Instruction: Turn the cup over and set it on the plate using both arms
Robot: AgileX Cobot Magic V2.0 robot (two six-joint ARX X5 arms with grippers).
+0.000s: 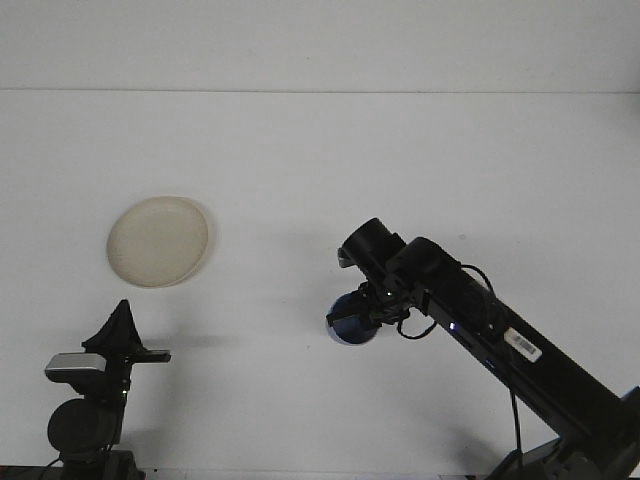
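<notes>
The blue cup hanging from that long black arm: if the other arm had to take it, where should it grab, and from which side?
Probably the bare side wall of the blue cup, approached from the left. The right gripper grips its right side from above, so only the left and lower parts show free. The left gripper sits low on that side, near the plate. Which way the cup's mouth faces cannot be told.

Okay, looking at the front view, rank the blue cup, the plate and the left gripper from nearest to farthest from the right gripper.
1. Blue cup: held in the right gripper, near the table's middle.
2. Plate: well off to the left and slightly farther back on the table.
3. Left gripper: at the lower left, farthest across.
</notes>
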